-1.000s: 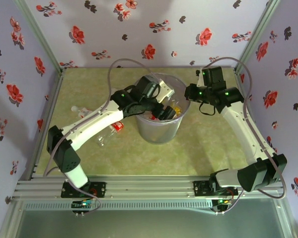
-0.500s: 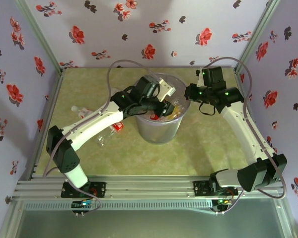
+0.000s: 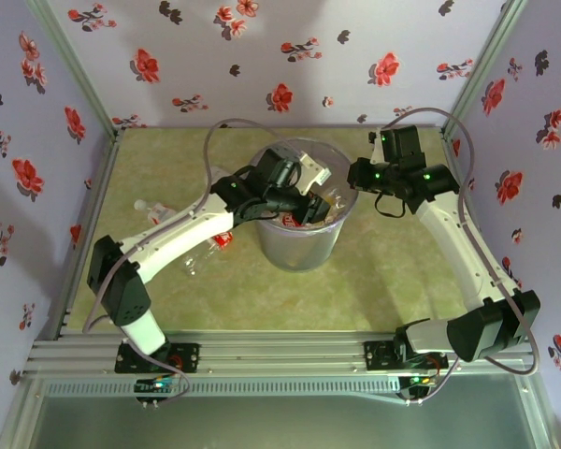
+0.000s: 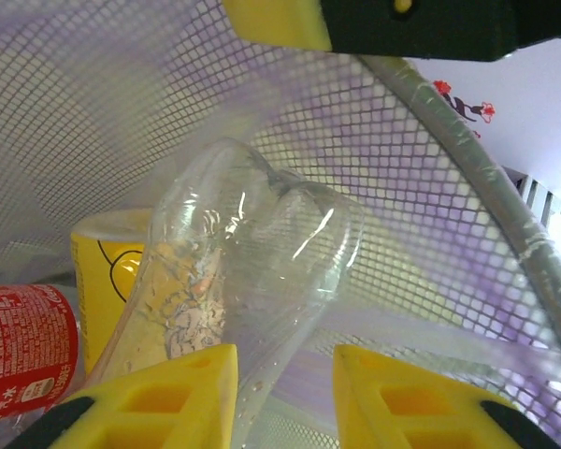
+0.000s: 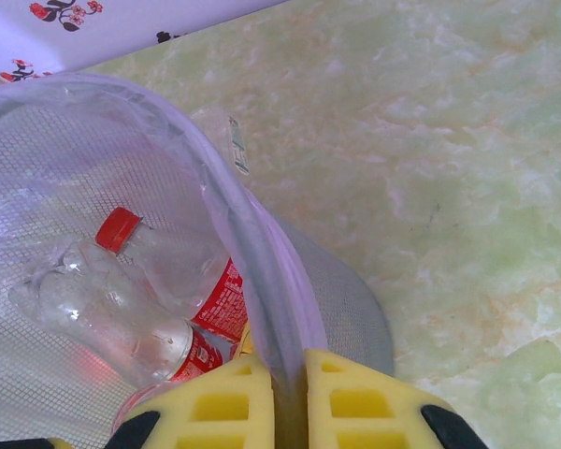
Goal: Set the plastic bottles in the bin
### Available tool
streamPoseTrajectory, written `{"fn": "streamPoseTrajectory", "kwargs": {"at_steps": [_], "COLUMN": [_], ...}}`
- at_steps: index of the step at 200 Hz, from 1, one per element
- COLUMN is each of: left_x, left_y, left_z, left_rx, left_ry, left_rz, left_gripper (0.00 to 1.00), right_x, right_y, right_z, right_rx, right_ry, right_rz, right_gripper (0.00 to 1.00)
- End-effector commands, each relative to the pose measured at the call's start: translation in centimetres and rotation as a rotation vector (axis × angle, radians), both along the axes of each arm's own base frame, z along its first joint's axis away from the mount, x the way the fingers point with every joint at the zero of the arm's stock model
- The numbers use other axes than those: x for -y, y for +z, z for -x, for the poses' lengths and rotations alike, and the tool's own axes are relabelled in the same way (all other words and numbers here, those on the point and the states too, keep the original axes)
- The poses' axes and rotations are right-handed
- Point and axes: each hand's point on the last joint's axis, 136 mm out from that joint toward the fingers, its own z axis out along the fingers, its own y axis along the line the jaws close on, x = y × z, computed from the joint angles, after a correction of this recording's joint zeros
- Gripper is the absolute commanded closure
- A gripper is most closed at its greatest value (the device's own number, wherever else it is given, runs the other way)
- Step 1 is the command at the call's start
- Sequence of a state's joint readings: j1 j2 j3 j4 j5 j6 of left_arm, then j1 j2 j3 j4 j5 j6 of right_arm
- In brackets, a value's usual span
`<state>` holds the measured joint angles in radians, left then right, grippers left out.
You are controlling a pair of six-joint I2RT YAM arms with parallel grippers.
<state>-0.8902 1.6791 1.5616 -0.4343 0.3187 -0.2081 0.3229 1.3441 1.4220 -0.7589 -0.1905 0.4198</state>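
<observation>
Down inside the bin (image 3: 304,251), the left pincer (image 4: 282,365) sits half spread. A clear bottle (image 4: 252,271) leans on one finger with a gap to the other, so it's not pinched. A yellow-labelled bottle (image 4: 103,271) and a red-labelled bottle (image 4: 23,346) lie just to its left. The right pincer (image 5: 290,379) is clamped on the bin's right rim. Versus a second ago, the left arm has barely shifted and the right arm and bin haven't budged. A red-capped bottle (image 3: 210,245) and a white-capped bottle (image 3: 150,208) lie on the bench (image 3: 402,271) left of the bin, same as before.
</observation>
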Motion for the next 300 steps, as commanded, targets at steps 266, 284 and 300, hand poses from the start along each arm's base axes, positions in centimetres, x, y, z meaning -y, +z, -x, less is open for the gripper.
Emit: {"fn": "streamPoseTrajectory", "kwargs": {"at_steps": [266, 284, 300], "left_x": [-41.5, -41.5, -41.5], "left_y": [-9.9, -11.5, -12.7], "left_z": [-6.8, -6.7, -6.7], "left_rx": [-0.479, -0.541, -0.582], "left_ry": [1.772, 1.813, 1.838], "left_rz": [-0.095, -0.123, -0.149], "left_gripper": [0.0, 0.0, 0.0], "right_x": [-0.7, -0.6, -0.5], "right_y": [-2.7, -2.9, -3.1], "right_z": [0.4, 0.5, 0.7], "right_rx": [-0.08, -0.081, -0.083], "right_ry": [0.02, 0.018, 0.017], "right_rz": [0.001, 0.007, 0.009], "right_gripper": [1.0, 1.0, 1.0]}}
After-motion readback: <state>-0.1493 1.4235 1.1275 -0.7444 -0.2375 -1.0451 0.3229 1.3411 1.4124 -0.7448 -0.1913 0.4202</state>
